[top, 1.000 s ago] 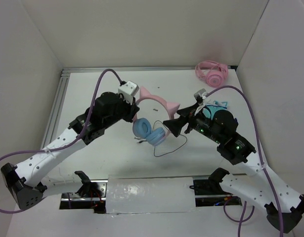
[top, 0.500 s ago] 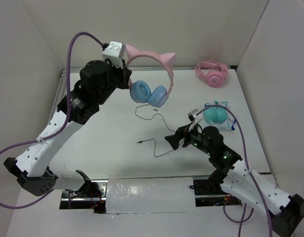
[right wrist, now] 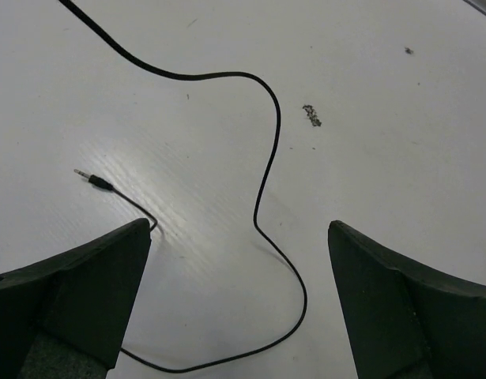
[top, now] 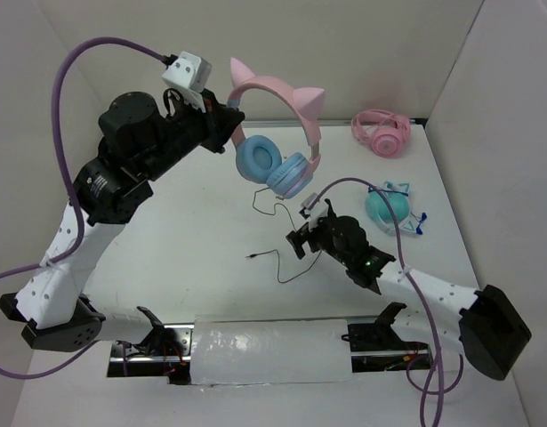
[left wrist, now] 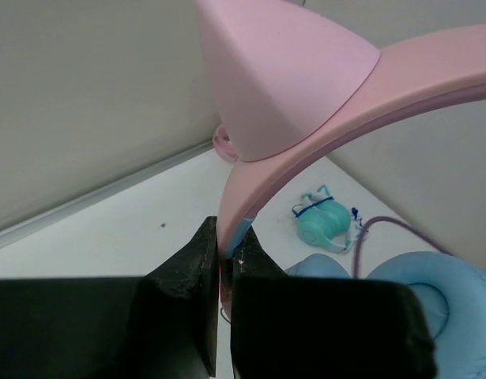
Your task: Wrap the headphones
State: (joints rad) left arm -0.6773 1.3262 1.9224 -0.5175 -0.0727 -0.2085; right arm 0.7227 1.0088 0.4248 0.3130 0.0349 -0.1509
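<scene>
My left gripper (top: 230, 127) pinches the pink cat-ear headband (left wrist: 322, 134), holding the headphones (top: 310, 133) aloft near the back wall (top: 344, 53); blue cups (top: 256, 157) hang, black cable (right wrist: 268, 150) lies on open table (top: 184, 240) beneath my wide-spread right gripper (right wrist: 239, 296)

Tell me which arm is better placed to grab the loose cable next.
Right: the right gripper, open, hovers over the cable on the table; the left gripper is shut on the headphones' headband.

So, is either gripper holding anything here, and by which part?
The left gripper is shut on the headphones, pinching the pink headband just below a cat ear. The right gripper is open and holds nothing, above the cable.
</scene>
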